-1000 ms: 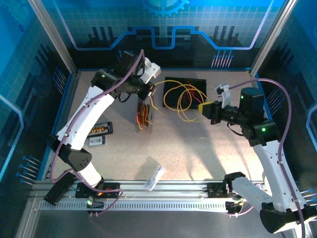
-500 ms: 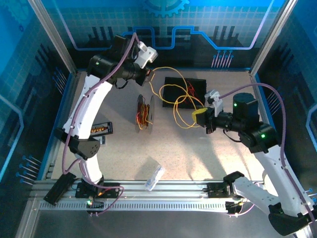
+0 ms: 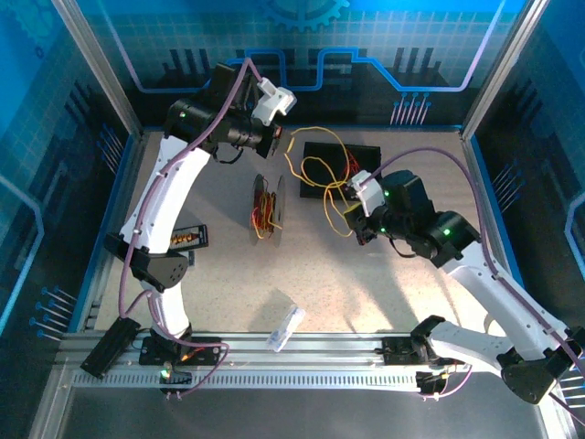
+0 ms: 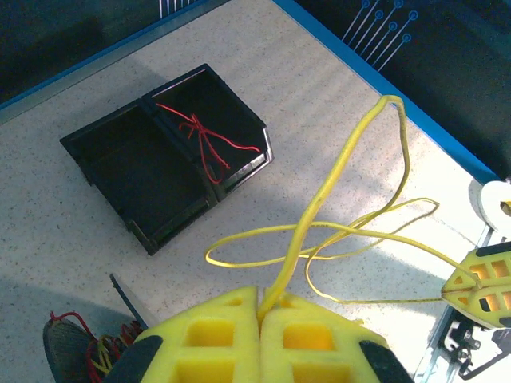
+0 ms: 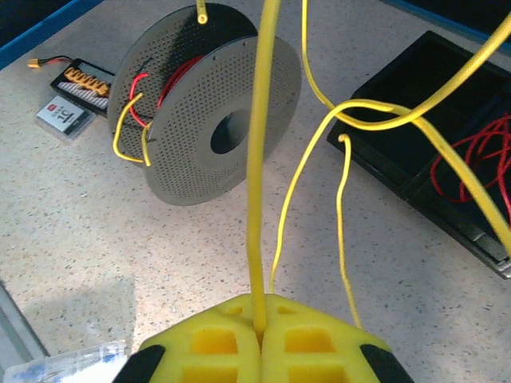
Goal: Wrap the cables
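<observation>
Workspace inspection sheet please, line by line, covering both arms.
Surface: speckled beige tabletop.
Job's things: thin yellow wire looping in the air between the hands; thin red wire in one compartment of the black two-compartment bin; grey perforated round spool standing on edge, with red and yellow wire on it.
Clutter: clear plastic packet; small black battery pack with orange print; small white card.
Hands: left hand and right hand, each shut on the yellow wire.
Cables: purple arm cables.
Surroundings: blue printed walls.
</observation>
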{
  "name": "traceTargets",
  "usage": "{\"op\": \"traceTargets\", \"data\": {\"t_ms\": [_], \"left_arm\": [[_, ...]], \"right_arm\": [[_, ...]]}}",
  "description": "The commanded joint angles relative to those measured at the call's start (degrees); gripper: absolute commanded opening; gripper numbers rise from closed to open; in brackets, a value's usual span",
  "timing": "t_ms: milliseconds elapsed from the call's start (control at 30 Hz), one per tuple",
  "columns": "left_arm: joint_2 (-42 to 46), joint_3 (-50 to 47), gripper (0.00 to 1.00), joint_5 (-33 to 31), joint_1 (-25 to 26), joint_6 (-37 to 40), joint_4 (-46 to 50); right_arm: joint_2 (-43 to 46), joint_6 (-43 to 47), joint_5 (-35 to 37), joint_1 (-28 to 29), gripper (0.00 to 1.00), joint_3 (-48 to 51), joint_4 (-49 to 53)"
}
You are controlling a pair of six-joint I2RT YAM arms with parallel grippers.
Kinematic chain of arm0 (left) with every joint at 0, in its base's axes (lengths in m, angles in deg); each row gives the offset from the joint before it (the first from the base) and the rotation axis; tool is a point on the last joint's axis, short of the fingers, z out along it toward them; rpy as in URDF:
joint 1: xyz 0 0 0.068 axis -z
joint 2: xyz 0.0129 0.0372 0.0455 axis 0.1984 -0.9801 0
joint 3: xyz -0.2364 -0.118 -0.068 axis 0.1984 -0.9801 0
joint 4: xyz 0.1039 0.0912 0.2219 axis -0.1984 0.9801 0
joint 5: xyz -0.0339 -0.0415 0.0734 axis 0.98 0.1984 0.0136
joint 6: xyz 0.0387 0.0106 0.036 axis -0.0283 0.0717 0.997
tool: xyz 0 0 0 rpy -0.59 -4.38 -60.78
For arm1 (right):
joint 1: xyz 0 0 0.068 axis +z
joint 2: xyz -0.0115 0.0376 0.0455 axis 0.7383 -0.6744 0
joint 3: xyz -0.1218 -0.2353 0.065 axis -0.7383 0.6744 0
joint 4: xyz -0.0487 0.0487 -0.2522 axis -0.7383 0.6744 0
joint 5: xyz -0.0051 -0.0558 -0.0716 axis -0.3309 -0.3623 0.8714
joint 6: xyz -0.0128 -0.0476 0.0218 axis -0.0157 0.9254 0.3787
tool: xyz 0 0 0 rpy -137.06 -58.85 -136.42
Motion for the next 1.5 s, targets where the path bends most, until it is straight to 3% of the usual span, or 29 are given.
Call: {"op": "traceTargets", "data": {"t_ms": [0,67,100,133,167,267,367,600,833,967,1100,1467], "left_arm": [[2.6,1.6,0.0,0.8,-1.0,-2.4,-1.6],[3.3,0.4,0.0,1.0,-1.6,-3.6,-2.7],[3.5,-0.3,0.0,1.5,-1.8,-3.8,-3.4],[4.0,-1.3,0.0,2.3,-1.7,-4.0,-4.2],[4.3,-2.1,0.0,3.2,-1.7,-4.2,-4.7],[5.4,-4.4,0.0,5.1,-1.7,-3.9,-6.1],[5.9,-5.6,0.0,5.1,-1.8,-3.2,-6.1],[7.1,-7.5,0.0,5.6,-1.7,-1.5,-5.5],[7.6,-8.8,0.0,7.0,-1.7,-0.7,-5.6],[8.2,-9.9,0.0,8.3,-1.6,-0.6,-6.3],[9.0,-11.0,0.0,9.7,-1.5,-0.5,-7.1],[11.1,-13.7,0.0,12.3,-1.2,0.0,-8.6]], "right_arm": [[1.9,0.6,3.6,0.8,0.0,-0.2,0.6],[3.4,0.5,3.1,0.8,0.0,0.3,-0.4],[4.1,0.4,2.3,0.9,0.14,0.6,-1.0],[4.8,0.0,0.6,0.9,0.38,1.0,-1.9],[5.6,-0.3,-0.8,0.9,0.51,1.4,-2.7],[6.8,-1.9,-2.8,0.5,0.64,1.3,-3.9],[7.3,-3.2,-5.4,-0.8,0.69,0.3,-3.8],[9.7,-8.8,-16.0,-8.3,0.71,-2.0,-5.5],[10.9,-20.8,-38.1,-26.1,0.71,-3.0,-13.5],[6.6,-26.8,-43.8,-33.6,0.65,-4.2,-15.9],[0.2,-28.9,-46.6,-35.8,0.54,-5.7,-15.8],[-9.7,-23.9,-50.4,-33.0,0.52,-5.7,-13.3]]}}
